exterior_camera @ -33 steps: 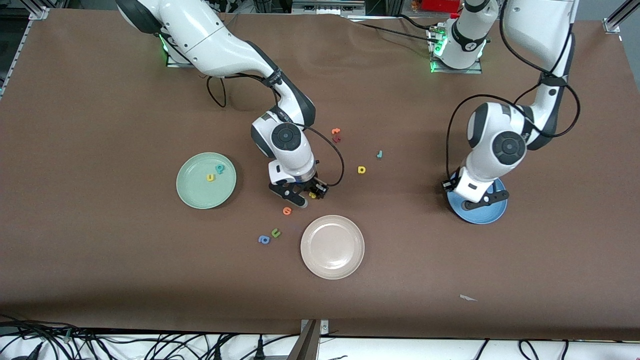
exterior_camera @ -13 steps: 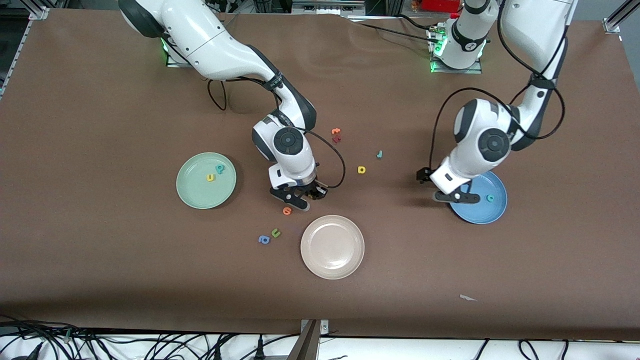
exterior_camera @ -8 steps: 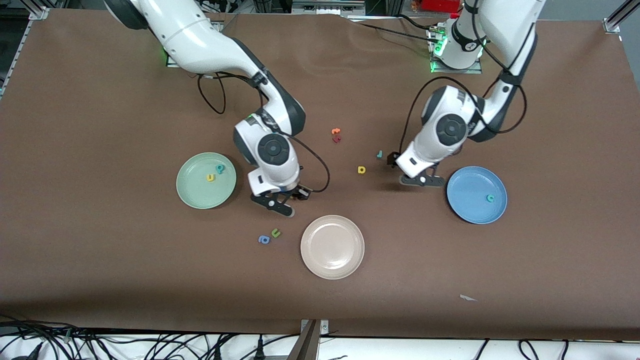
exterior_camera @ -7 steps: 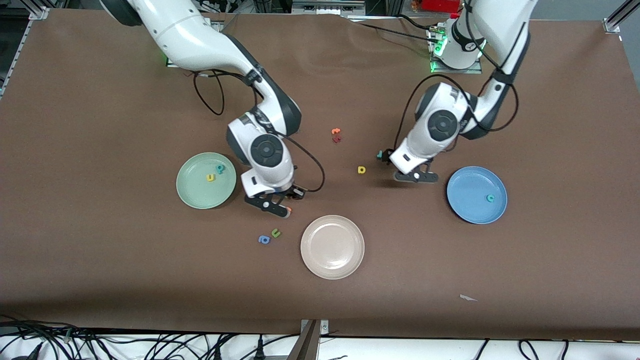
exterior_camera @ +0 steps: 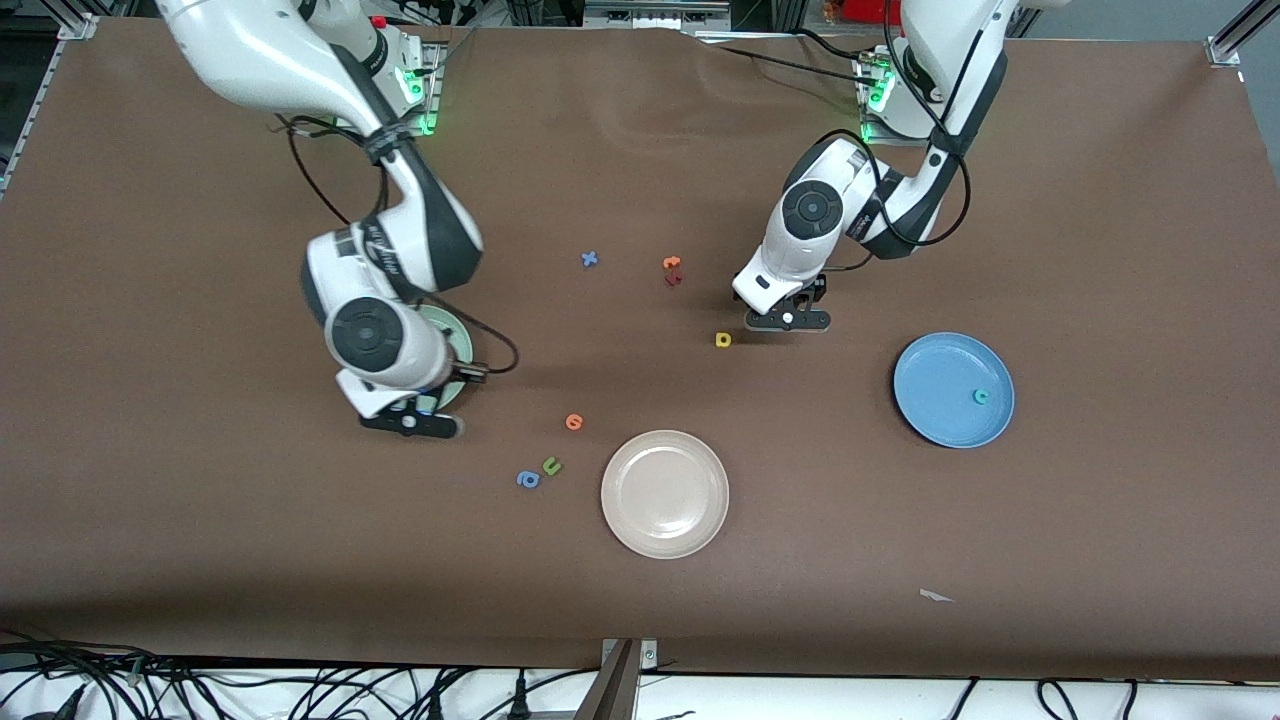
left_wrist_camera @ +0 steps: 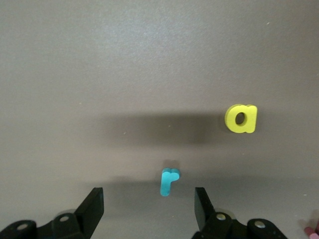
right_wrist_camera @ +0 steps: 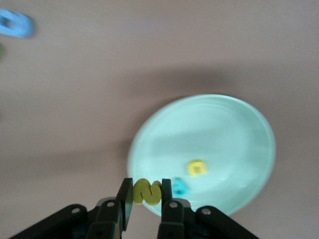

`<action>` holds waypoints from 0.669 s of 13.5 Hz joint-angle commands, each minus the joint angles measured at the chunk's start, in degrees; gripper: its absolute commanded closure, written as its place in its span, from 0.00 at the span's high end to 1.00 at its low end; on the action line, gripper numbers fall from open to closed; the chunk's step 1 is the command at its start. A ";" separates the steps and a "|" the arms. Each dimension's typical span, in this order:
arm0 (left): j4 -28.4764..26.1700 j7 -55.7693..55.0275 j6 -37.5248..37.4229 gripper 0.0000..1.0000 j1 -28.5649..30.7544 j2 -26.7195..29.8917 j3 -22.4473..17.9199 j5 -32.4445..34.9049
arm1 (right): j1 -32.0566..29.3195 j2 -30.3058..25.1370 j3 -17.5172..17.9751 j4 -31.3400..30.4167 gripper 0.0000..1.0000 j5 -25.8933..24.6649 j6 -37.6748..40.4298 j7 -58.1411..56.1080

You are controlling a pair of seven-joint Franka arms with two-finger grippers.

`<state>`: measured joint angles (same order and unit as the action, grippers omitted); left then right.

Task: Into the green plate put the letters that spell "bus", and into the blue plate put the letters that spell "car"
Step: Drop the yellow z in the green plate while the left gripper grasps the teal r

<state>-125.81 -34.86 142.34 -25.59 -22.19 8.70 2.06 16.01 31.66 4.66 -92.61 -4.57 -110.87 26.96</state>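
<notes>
My right gripper point(right_wrist_camera: 147, 195) is shut on the yellow s point(right_wrist_camera: 147, 191) over the rim of the green plate point(right_wrist_camera: 224, 134), where a yellow u point(right_wrist_camera: 197, 168) and a teal b point(right_wrist_camera: 180, 185) lie. In the front view the right arm hides most of that plate point(exterior_camera: 460, 345). My left gripper point(left_wrist_camera: 148, 199) hangs open low over the table, the teal r point(left_wrist_camera: 169, 181) lying untouched between its fingers. The yellow a point(left_wrist_camera: 241, 118) point(exterior_camera: 723, 340) lies close by. The blue plate point(exterior_camera: 940, 400) holds the teal c point(exterior_camera: 981, 397).
A beige-white plate point(exterior_camera: 665, 493) sits nearer the front camera, mid-table. Loose letters lie around: orange point(exterior_camera: 574, 422), olive u point(exterior_camera: 551, 465), blue a point(exterior_camera: 528, 479), blue x point(exterior_camera: 590, 259), orange and dark red pair point(exterior_camera: 672, 270). A white scrap point(exterior_camera: 936, 596) lies near the front edge.
The right arm carried the yellow s from beside the orange letter to over the green plate. The left arm left the blue plate, the teal c staying there, and came down over the teal r.
</notes>
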 commanded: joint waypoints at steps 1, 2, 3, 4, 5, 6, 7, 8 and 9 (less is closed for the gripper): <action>-0.75 -1.53 2.76 0.77 -0.17 -0.57 -0.08 1.81 | -0.63 -5.38 -2.28 -11.69 0.10 1.05 -5.03 -5.94; -0.84 -1.53 3.55 0.75 -0.34 -1.01 -0.08 1.81 | -0.72 -5.38 -3.42 -15.20 0.10 1.05 -9.41 -6.91; -0.84 -1.62 3.82 0.73 -0.95 -1.45 -0.08 1.81 | -0.72 -5.30 -4.39 -19.93 0.10 1.05 -16.07 -8.49; -0.84 -2.23 4.09 0.71 -1.04 -1.89 -0.08 1.81 | -0.72 -5.38 -4.48 -24.16 0.11 1.05 -22.31 -8.59; -0.84 -2.58 4.44 0.69 -1.04 -2.06 -0.08 1.81 | -0.72 -5.38 -4.74 -24.89 0.26 1.05 -23.68 -8.68; -0.93 -2.67 4.44 0.67 -1.31 -2.41 -0.08 1.81 | -0.72 -5.38 -5.01 -24.73 0.55 1.05 -23.52 -8.77; -1.01 -2.67 4.44 0.65 -1.40 -2.59 -0.08 1.81 | -0.72 -5.91 -5.01 -24.55 1.00 1.05 -23.17 -8.33; -0.93 -2.67 4.44 0.62 -1.48 -2.68 -0.08 1.81 | -0.72 -6.69 -5.01 -24.46 1.00 1.05 -22.82 -8.41; -0.93 -2.76 4.44 0.59 -1.48 -2.59 0.00 1.81 | -0.72 -7.57 -5.01 -23.77 1.00 1.05 -21.77 -8.68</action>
<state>-126.27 -35.72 146.01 -26.52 -25.10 8.85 2.06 14.92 27.44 0.06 -115.27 -4.45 -133.64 19.68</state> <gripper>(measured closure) 0.370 0.471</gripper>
